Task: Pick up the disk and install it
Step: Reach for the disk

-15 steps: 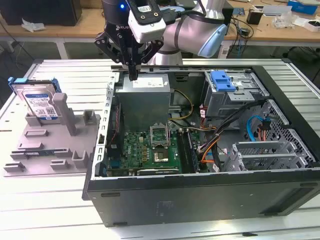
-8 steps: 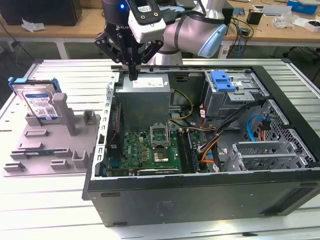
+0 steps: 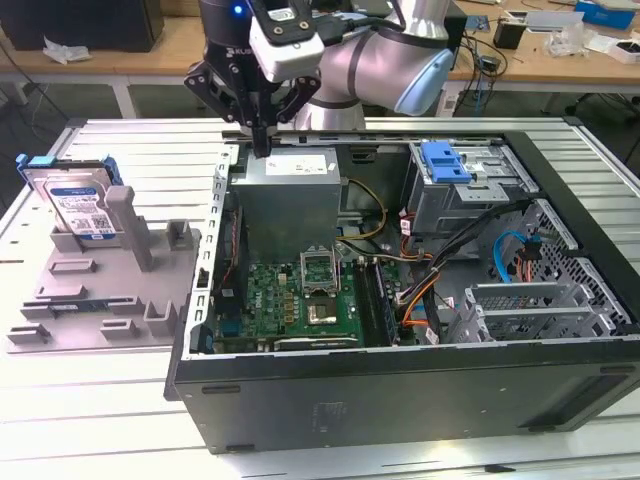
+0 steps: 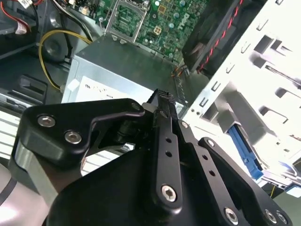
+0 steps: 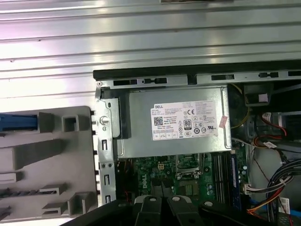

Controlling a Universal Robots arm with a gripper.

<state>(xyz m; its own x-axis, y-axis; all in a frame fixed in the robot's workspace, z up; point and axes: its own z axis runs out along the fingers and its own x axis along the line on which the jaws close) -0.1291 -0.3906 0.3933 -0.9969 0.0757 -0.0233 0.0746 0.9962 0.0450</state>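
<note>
Hanging vertically, gripper (image 3: 262,150) above power supply (image 3: 295,200).

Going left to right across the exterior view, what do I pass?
The disk, standing in the grey fixture → the gripper → the blue latch piece on the drive cage → the metal slot brackets.

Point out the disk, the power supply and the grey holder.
disk (image 3: 75,202), exterior view, on its printed label.
power supply (image 5: 136,123), first wrist view, on bare metal beside the sticker.
grey holder (image 3: 108,300), exterior view, on its flat base.
</note>
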